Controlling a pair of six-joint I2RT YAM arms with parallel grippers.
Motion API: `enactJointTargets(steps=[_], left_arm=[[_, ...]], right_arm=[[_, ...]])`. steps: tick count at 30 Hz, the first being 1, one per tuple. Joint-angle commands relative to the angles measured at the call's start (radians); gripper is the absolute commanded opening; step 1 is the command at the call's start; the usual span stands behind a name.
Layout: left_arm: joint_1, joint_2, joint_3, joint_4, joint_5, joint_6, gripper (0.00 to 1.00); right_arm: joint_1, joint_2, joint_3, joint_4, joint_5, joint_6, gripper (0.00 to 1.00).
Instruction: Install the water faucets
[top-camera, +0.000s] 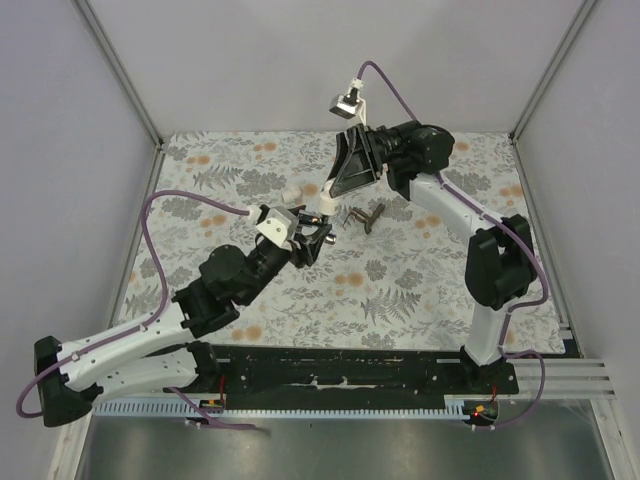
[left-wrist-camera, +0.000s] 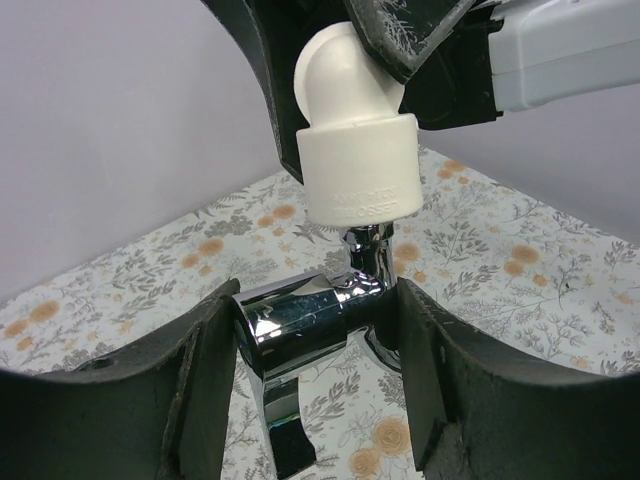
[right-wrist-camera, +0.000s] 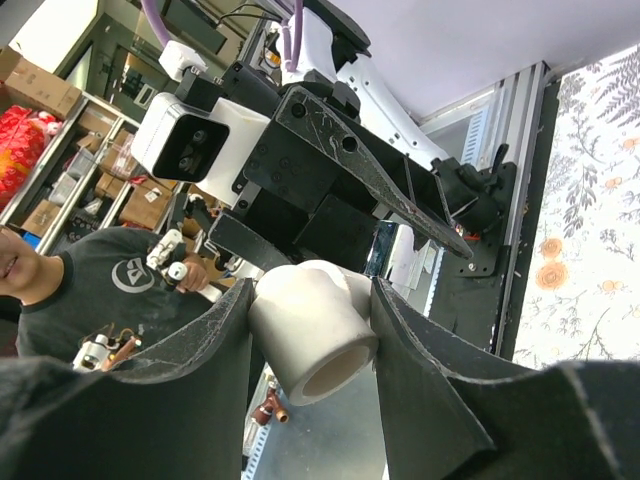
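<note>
Left wrist: left gripper (left-wrist-camera: 315, 345) pinches chrome faucet (left-wrist-camera: 290, 320); right gripper (right-wrist-camera: 310, 340) clamps white elbow (left-wrist-camera: 360, 160); keep stem (left-wrist-camera: 368, 240) square in elbow.

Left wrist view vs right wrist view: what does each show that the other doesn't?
Left wrist only: the shiny chrome metal faucet clamped in the left gripper, its stem at the mouth of the white plastic elbow fitting. Right wrist only: the left arm's white wrist camera, a person in a grey T-shirt, shelves of boxes. Both: that fitting held in the right gripper, and the floral table cover.
</note>
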Motion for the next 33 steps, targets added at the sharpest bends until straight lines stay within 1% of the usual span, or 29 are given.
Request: enactJointTargets(steps=[1, 6, 7, 9, 10, 11, 15, 17, 18, 20, 21, 22, 23, 24, 25, 26, 28, 29, 31, 33], left_arm=[[0.037, -0.027, -0.079, 0.028, -0.039, -0.096, 0.02], [0.104, -0.036, -0.165, 0.068, 0.002, -0.252, 0.02], [0.129, -0.035, -0.186, 0.071, 0.023, -0.294, 0.02], [0.173, -0.033, -0.225, 0.082, 0.059, -0.380, 0.02], [0.193, -0.032, -0.249, 0.089, 0.077, -0.419, 0.02], [0.207, -0.027, -0.268, 0.100, 0.091, -0.446, 0.02], [0.238, -0.004, -0.323, 0.146, 0.117, -0.510, 0.02], [0.256, 0.010, -0.335, 0.149, 0.122, -0.532, 0.02], [0.265, 0.013, -0.338, 0.148, 0.131, -0.542, 0.02], [0.279, 0.016, -0.351, 0.154, 0.140, -0.562, 0.02], [0.282, 0.014, -0.355, 0.152, 0.142, -0.564, 0.02], [0.284, 0.013, -0.354, 0.151, 0.142, -0.562, 0.02], [0.285, 0.008, -0.352, 0.145, 0.143, -0.564, 0.02], [0.287, 0.007, -0.351, 0.140, 0.143, -0.561, 0.02], [0.288, 0.002, -0.348, 0.134, 0.145, -0.556, 0.02], [0.291, -0.002, -0.343, 0.126, 0.146, -0.550, 0.02], [0.294, -0.007, -0.334, 0.119, 0.149, -0.535, 0.02], [0.295, -0.006, -0.326, 0.111, 0.152, -0.527, 0.02], [0.296, -0.004, -0.311, 0.100, 0.157, -0.509, 0.02], [0.298, -0.006, -0.296, 0.094, 0.162, -0.498, 0.02]], right_arm=[[-0.016, 0.017, -0.002, 0.105, -0.029, 0.077, 0.48], [-0.036, 0.063, -0.051, 0.103, 0.007, 0.056, 0.57], [-0.039, 0.072, -0.053, 0.103, 0.012, 0.053, 0.64], [-0.048, 0.096, -0.060, 0.103, 0.038, 0.045, 0.72], [-0.051, 0.107, -0.060, 0.103, 0.047, 0.044, 0.90], [-0.054, 0.121, -0.057, 0.103, 0.053, 0.042, 0.98], [-0.079, 0.168, -0.074, 0.080, 0.104, 0.004, 0.98], [-0.100, 0.178, -0.097, 0.024, 0.115, -0.051, 0.98], [-0.111, 0.176, -0.114, -0.020, 0.126, -0.106, 0.98], [-0.141, 0.140, -0.177, -0.241, 0.167, -0.302, 0.98], [-0.157, 0.109, -0.207, -0.447, 0.207, -0.512, 0.98], [-0.172, 0.057, -0.227, -0.704, 0.262, -0.729, 0.98], [-0.181, 0.002, -0.211, -1.098, 0.359, -1.054, 0.98], [-0.183, -0.043, -0.151, -1.497, 0.499, -1.328, 0.98], [-0.180, -0.064, -0.110, -1.664, 0.659, -1.498, 0.98], [-0.192, -0.081, -0.122, -1.671, 0.691, -1.509, 0.98], [-0.221, -0.127, -0.184, -1.595, 0.742, -1.452, 0.98], [-0.224, -0.152, -0.189, -1.615, 0.788, -1.469, 0.98], [-0.226, -0.186, -0.175, -1.719, 0.892, -1.527, 0.98], [-0.226, -0.207, -0.151, -1.812, 0.960, -1.568, 0.98]])
